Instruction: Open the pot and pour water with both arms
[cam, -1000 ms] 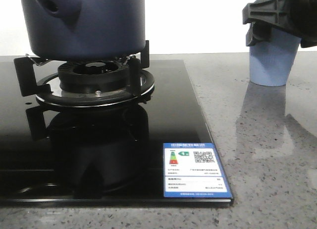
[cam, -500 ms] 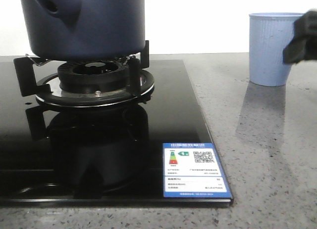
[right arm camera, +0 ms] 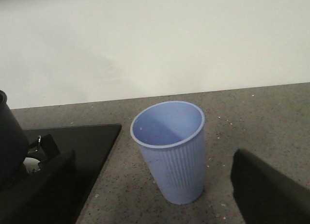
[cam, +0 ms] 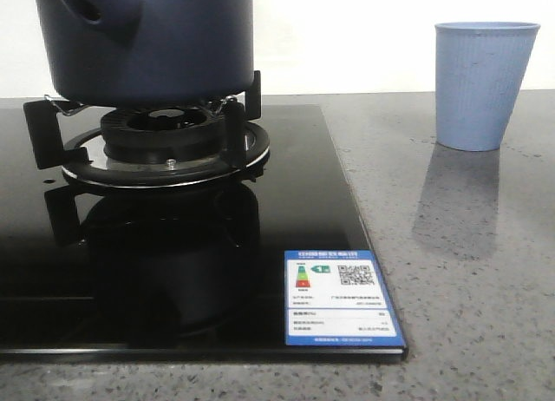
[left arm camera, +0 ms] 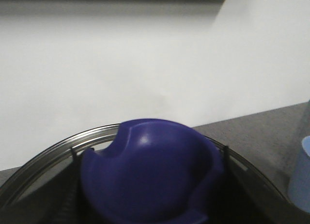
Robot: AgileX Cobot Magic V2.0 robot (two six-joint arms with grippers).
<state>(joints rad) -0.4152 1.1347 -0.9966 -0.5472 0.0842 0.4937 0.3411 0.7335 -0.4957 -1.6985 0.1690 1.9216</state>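
Note:
The dark navy pot stands on the gas burner at the far left; its top is cut off in the front view. In the left wrist view my left gripper is closed around the blue knob of the glass lid, whose metal rim curves around it. The pale blue ribbed cup stands upright on the counter at the right and looks empty. My right gripper is open, one finger on each side, drawn back from the cup. Neither gripper shows in the front view.
The black glass hob carries a blue energy label near its front right corner. The speckled grey counter runs to the right of it. A white wall stands behind. The pot's edge shows in the right wrist view.
My right gripper, which was at the cup a second ago, has drawn away to the right and left the front view. The cup stays standing in place. The pot has not moved.

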